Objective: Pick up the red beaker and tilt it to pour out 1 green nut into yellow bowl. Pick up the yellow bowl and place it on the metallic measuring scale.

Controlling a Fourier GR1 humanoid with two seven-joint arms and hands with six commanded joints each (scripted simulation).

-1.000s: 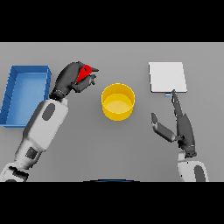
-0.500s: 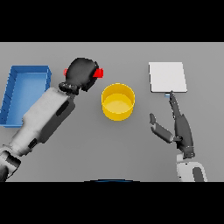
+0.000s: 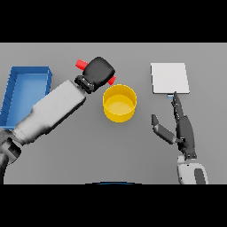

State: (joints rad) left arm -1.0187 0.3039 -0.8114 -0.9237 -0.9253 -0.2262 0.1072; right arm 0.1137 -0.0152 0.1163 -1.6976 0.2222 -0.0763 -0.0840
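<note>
Table (image 3: 66, 164) grey, blue bin (image 3: 22, 91) far left, white scale (image 3: 170, 78) upper right. Yellow bowl (image 3: 119, 103) in middle. Left hand (image 3: 99, 72) clenched round red beaker (image 3: 81, 64), tipped sideways, mouth end at bowl's upper-left rim, looks about ready to pour. Nut not visible. Right hand (image 3: 182, 128) relaxed, empty, just below scale, right of bowl.

One red beaker (image 3: 81, 64) is showing, gripped inside the left hand (image 3: 99, 71). One yellow bowl (image 3: 119, 103) is sitting just right of that hand. One metallic measuring scale (image 3: 169, 78) is lying just beyond the right hand (image 3: 182, 128). One blue tray (image 3: 24, 91) is sitting left of the left hand. Two hands are showing in all.
</note>
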